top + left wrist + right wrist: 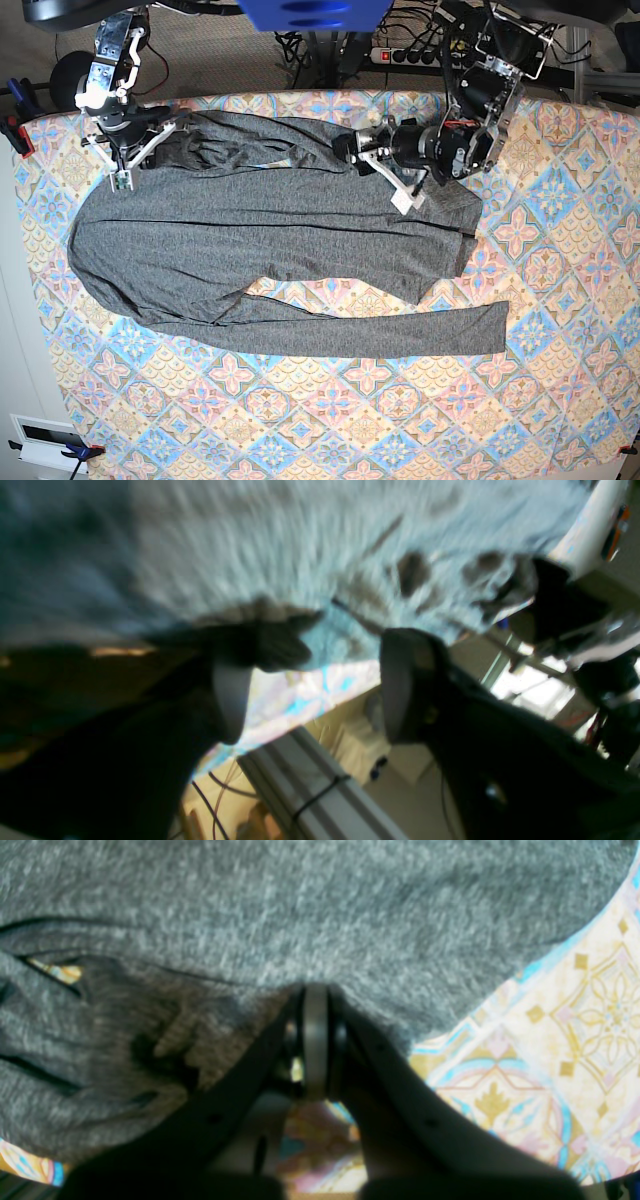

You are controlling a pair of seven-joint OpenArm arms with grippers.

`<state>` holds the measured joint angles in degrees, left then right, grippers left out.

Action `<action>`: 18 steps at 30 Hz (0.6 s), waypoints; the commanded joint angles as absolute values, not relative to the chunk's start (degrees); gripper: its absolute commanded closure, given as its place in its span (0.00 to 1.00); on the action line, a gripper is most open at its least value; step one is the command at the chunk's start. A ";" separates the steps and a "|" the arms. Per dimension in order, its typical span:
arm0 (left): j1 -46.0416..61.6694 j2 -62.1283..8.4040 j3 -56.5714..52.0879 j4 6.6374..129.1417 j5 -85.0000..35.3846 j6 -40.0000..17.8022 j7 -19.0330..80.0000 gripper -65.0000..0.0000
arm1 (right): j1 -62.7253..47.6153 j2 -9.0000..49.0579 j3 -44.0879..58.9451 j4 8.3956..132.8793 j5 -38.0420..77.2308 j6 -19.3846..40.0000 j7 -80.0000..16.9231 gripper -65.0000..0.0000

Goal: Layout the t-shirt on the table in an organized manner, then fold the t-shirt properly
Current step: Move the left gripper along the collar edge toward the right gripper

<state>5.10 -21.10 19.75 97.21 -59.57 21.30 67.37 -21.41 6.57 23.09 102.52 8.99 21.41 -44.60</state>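
The dark heather-grey t-shirt [250, 240] lies spread across the tile-patterned table [400, 420], with one long flap reaching right along its lower edge. My left gripper [372, 165] hovers over the shirt's upper right part. In the left wrist view it [315, 680] is open with nothing between its fingers, and the blurred t-shirt [250, 545] and table [300, 695] lie beyond. My right gripper [120, 178] sits at the shirt's upper left corner. In the right wrist view it [315, 1005] is shut, tips against the t-shirt [300, 905] beside bare table [575, 1040]. Whether cloth is pinched does not show.
A power strip [410, 55] and cables lie behind the table's far edge. Clamps [15, 130] grip the table's left side. An aluminium rail [310, 790] runs below the table edge in the left wrist view.
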 commanded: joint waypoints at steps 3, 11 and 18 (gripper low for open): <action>6.81 -22.20 20.00 102.55 -59.03 21.41 68.18 0.55 | -21.32 7.16 23.43 103.34 9.45 21.41 -43.65 1.00; 7.52 -22.29 20.09 101.32 -55.34 21.58 68.18 0.79 | -21.32 7.16 23.25 103.43 9.45 21.41 -43.65 1.00; 13.76 -24.40 19.65 104.66 -55.78 25.80 68.18 0.73 | -21.32 7.16 23.34 103.43 9.45 21.41 -43.65 1.00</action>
